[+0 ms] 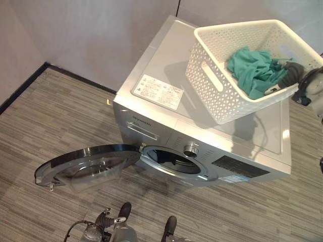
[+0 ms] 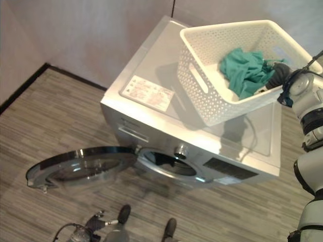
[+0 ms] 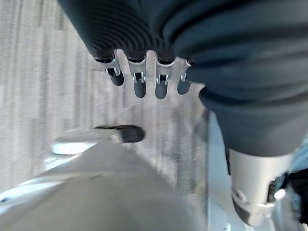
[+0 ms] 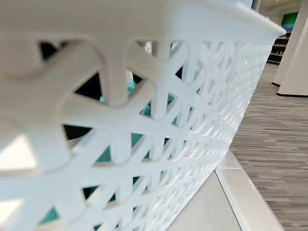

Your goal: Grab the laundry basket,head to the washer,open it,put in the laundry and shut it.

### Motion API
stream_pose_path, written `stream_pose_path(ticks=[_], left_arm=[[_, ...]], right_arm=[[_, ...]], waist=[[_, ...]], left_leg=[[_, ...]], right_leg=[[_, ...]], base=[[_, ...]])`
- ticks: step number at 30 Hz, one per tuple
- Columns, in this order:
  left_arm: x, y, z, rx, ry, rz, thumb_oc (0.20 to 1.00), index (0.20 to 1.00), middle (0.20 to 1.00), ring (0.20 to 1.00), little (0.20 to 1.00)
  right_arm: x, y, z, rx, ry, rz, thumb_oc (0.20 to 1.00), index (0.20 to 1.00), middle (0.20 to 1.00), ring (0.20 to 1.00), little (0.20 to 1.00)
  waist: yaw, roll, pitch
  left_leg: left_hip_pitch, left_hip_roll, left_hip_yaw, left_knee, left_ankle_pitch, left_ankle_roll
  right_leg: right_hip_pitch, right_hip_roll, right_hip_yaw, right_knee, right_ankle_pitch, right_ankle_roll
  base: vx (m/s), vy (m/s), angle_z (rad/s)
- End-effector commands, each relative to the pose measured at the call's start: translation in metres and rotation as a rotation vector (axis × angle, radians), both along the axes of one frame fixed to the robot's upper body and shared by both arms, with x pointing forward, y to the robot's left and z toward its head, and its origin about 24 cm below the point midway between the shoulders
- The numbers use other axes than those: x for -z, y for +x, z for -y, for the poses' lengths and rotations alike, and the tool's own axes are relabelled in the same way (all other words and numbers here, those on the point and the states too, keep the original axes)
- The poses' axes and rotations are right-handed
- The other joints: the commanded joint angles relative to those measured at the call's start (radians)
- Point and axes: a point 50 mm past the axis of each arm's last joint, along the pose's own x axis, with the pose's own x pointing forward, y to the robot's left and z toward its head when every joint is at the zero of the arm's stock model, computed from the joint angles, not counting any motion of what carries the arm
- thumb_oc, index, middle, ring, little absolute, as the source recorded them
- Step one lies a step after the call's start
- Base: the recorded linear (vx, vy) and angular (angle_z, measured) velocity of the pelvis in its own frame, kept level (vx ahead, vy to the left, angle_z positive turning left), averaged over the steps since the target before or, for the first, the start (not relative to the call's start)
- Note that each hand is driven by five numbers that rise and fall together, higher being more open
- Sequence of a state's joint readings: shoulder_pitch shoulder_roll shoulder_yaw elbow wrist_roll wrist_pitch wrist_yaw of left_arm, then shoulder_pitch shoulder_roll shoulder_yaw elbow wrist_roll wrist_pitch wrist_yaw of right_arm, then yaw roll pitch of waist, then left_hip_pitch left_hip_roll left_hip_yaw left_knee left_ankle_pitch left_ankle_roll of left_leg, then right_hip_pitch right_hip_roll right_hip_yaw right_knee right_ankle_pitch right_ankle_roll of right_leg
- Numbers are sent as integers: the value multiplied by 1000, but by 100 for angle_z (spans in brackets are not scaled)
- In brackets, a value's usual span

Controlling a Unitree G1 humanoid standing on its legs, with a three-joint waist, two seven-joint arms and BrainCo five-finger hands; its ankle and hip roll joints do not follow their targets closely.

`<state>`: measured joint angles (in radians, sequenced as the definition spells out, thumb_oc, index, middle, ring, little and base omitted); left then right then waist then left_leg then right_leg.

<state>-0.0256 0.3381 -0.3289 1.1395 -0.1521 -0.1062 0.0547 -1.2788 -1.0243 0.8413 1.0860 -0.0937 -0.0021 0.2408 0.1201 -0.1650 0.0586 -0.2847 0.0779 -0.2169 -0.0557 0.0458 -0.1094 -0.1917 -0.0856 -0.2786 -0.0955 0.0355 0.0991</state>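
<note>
The white laundry basket (image 1: pixel 222 75) sits tilted on the washer (image 1: pixel 166 101), door (image 1: pixel 86 166) open. The right robot hand (image 2: pixel 279 75) reaches inside by the green laundry (image 1: pixel 255 70), grip unclear. The left robot hand (image 3: pixel 139 82) hangs relaxed

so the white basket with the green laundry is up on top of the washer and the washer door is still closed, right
Not quite: the washer door is swung wide open, as the left eye view shows, leaving the drum opening uncovered. The rest holds: the white basket sits on top of the washer with the green laundry inside it.

Silver-grey arms, dark ribbed left hand (image 3: pixel 144 29) cover
</note>
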Motion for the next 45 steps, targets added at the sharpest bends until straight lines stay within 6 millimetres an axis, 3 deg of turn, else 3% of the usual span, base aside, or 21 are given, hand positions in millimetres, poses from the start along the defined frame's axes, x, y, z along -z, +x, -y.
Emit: stream_pose_path(ticks=[1,6,9,12,13,14,19,21,22,23,25,27,28,31,38,42,43,45], left_arm=[[-9,20,-6,-30,-11,83,1000,1000,1000,1000,1000],[-12,20,-8,-59,-26,113,1000,1000,1000,1000,1000],[-12,23,-7,-74,-22,117,1000,1000,1000,1000,1000],[-14,29,-6,-60,-17,130,1000,1000,1000,1000,1000],[-16,35,-3,-35,-22,148,1000,1000,1000,1000,1000],[-16,35,-3,-35,-22,148,1000,1000,1000,1000,1000],[-23,52,3,32,-28,189,1000,1000,1000,1000,1000],[-24,55,4,44,-27,195,1000,1000,1000,1000,1000],[-26,59,4,62,-23,202,1000,1000,1000,1000,1000],[-27,59,3,68,-17,202,1000,1000,1000,1000,1000],[-28,60,1,79,-9,199,1000,1000,1000,1000,1000],[-28,61,0,78,-6,196,1000,1000,1000,1000,1000],[-26,54,-9,69,22,171,1000,1000,1000,1000,1000],[-26,48,-19,52,56,148,1000,1000,1000,1000,1000],[-21,34,-27,37,97,93,1000,1000,1000,1000,1000],[-18,29,-25,34,93,82,1000,1000,1000,1000,1000],[-17,30,-21,27,82,92,1000,1000,1000,1000,1000],[-17,31,-20,28,83,94,1000,1000,1000,1000,1000]], right_arm=[[22,-11,24,100,-72,-126,1000,1000,1000,1000,1000],[34,-20,35,135,-87,-187,1000,1000,1000,1000,1000],[35,-15,28,104,-69,-176,1000,1000,1000,1000,1000],[30,-5,4,-9,-41,-184,1000,1000,1000,1000,1000],[29,3,-19,-106,-20,-228,1000,1000,1000,1000,1000],[29,3,-19,-106,-21,-227,1000,1000,1000,1000,1000],[23,8,-69,-336,-21,-344,1000,1000,1000,1000,1000],[23,7,-75,-366,-29,-370,1000,1000,1000,1000,1000],[25,3,-87,-429,-27,-423,903,903,903,903,903],[27,0,-93,-461,-28,-459,859,859,859,859,859],[33,-8,-103,-520,-18,-515,1000,1000,1000,1000,1000],[35,-11,-106,-541,-12,-540,1000,1000,1000,1000,1000],[46,-30,-111,-615,56,-631,1000,1000,1000,1000,1000],[53,-42,-115,-659,90,-686,1000,1000,1000,1000,1000],[57,-59,-127,-748,209,-732,1000,1000,1000,1000,1000],[51,-60,-133,-783,244,-697,1000,1000,1000,1000,1000],[44,-47,-126,-751,250,-582,1000,1000,1000,1000,1000],[42,-45,-124,-743,250,-553,1000,1000,1000,1000,1000]], waist=[[38,-16,94],[43,0,120],[39,3,133],[36,-5,132],[38,-14,129],[36,-14,127],[54,-54,117],[57,-65,113],[68,-82,109],[73,-90,107],[79,-107,101],[82,-116,99],[92,-143,85],[99,-161,79],[94,-156,55],[86,-146,46],[81,-138,38],[80,-139,36]], left_leg=[[-15,-2,-14,-32,25,10],[-42,-5,-10,-32,34,8],[-56,-3,-4,-32,38,7],[-52,0,1,-32,35,8],[-45,2,2,-32,31,10],[-49,0,0,-32,34,11],[-18,8,-5,-32,20,10],[-18,8,-10,-32,21,10],[-7,9,-17,-32,16,8],[-3,9,-22,-32,14,7],[1,8,-27,-32,11,5],[3,7,-29,-32,9,4],[17,-1,-43,-32,1,4],[29,-6,-50,-32,-6,5],[56,-15,-53,-32,-17,11],[67,-16,-50,-32,-21,13],[73,-19,-42,-32,-23,17],[73,-19,-41,-32,-24,18]], right_leg=[[23,-28,0,8,-30,38],[-11,-29,12,8,-22,40],[-31,-27,25,8,-22,42],[-30,-24,30,8,-23,42],[-26,-23,30,8,-24,43],[-29,-25,28,8,-23,44],[4,-22,14,8,-34,46],[9,-24,7,8,-35,47],[23,-22,-2,8,-40,47],[29,-23,-8,8,-41,47],[40,-24,-16,8,-44,48],[46,-25,-22,8,-45,49],[74,-31,-47,8,-49,49],[97,-36,-61,8,-52,49],[129,-46,-80,8,-53,51],[135,-49,-78,8,-51,52],[137,-53,-74,8,-48,54],[136,-54,-72,8,-48,54]], base=[[0,-32,3],[3,-12,1],[10,-15,-7],[24,-6,-6],[17,6,-3],[22,0,-8],[37,-12,-12],[54,-28,1],[55,-21,7],[77,-29,9],[54,-16,9],[64,-9,23],[80,11,31],[57,14,28],[18,31,13],[-11,26,0],[-47,58,0],[-30,28,-3]])
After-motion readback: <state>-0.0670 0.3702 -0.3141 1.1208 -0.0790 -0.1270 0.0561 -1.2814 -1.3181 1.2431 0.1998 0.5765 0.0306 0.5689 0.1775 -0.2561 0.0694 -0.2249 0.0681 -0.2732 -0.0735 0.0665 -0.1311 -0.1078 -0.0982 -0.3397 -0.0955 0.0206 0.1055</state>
